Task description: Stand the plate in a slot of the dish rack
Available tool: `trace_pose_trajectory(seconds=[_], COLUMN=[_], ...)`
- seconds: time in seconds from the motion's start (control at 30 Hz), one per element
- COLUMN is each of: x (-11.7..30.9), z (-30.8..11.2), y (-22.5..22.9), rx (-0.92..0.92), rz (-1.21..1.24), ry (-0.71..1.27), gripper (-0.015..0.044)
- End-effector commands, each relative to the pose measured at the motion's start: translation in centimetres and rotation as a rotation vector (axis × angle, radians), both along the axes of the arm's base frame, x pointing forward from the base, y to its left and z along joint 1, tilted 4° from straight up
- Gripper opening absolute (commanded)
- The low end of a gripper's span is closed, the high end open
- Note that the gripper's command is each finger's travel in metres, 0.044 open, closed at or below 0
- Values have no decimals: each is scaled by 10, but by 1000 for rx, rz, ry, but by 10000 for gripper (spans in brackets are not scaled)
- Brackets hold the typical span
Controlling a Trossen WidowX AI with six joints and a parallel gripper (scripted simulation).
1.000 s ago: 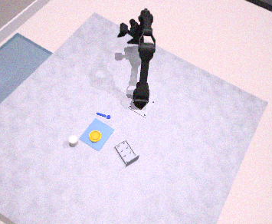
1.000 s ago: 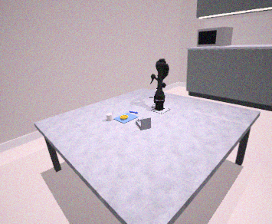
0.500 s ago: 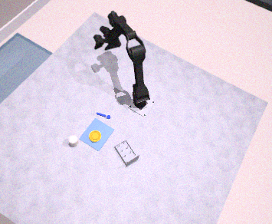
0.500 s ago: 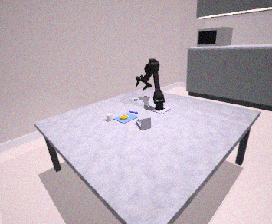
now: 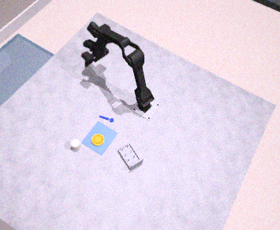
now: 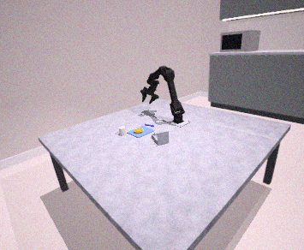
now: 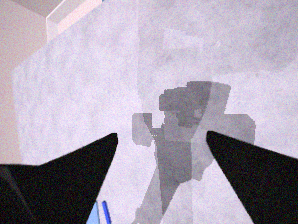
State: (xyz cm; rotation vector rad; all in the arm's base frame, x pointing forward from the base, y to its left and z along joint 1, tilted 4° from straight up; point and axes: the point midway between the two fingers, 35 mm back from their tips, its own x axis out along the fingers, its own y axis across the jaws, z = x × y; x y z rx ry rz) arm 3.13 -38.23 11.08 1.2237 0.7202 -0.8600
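The yellow plate (image 5: pixel 98 139) (image 6: pixel 138 130) lies flat on a square blue mat (image 5: pixel 109 134) (image 6: pixel 147 133). The grey dish rack (image 5: pixel 136 163) (image 6: pixel 163 138) stands on the table to the right of the mat, and no plate stands in it. My gripper (image 6: pixel 146 102) (image 7: pixel 161 136) is open, with nothing between its fingers. It hangs above the table beyond the mat, well away from the plate and the rack. The plate and rack are out of the wrist view, where a strip of the mat (image 7: pixel 93 216) shows at the bottom edge.
A small blue utensil (image 5: pixel 106 118) (image 6: pixel 149 125) (image 7: pixel 106 212) lies beside the mat, on the side toward the arm base. A white cup (image 5: pixel 75 144) (image 6: pixel 122 131) stands left of the mat. The arm's shadow falls on the table under the gripper.
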Motion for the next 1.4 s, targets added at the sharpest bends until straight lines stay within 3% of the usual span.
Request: trace_pose_trajectory(seconds=[0.0,0.73,1.37], x=[42,215,289], z=[2,3,7], y=[12,124,272], rx=[-9,-104,-281], rz=[140,838,1423], ry=[47,252,396], gripper=[400,400,400])
